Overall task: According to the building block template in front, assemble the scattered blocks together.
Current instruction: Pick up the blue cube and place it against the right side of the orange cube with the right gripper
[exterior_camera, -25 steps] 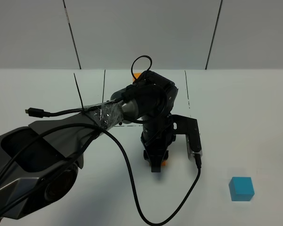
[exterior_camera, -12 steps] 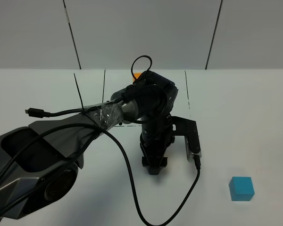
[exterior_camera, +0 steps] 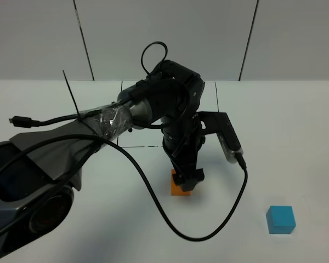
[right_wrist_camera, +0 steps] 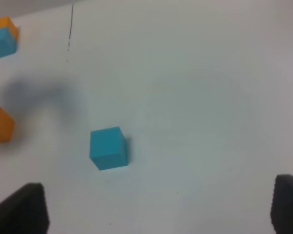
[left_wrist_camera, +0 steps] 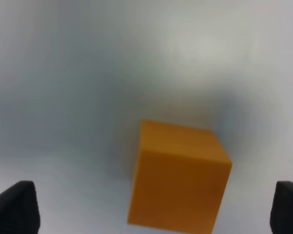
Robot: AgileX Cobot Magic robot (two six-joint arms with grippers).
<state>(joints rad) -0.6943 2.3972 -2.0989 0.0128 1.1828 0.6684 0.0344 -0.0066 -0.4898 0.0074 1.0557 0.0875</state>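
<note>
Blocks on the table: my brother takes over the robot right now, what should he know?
Left gripper: open, just over the orange block, not gripping it.
Right gripper: open, holding nothing.
The orange block sits in the middle; the blue block lies apart, on the right arm's side.
The template pair shows only in the right wrist view, apart from both.
Done: nothing joined.
Left: bring the two blocks together like the template.

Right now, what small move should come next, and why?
Probably lower the right gripper toward the cyan-blue cube. That gripper is open and empty, and that cube lies alone, well apart from the orange cube, above which the open left gripper hangs.
</note>
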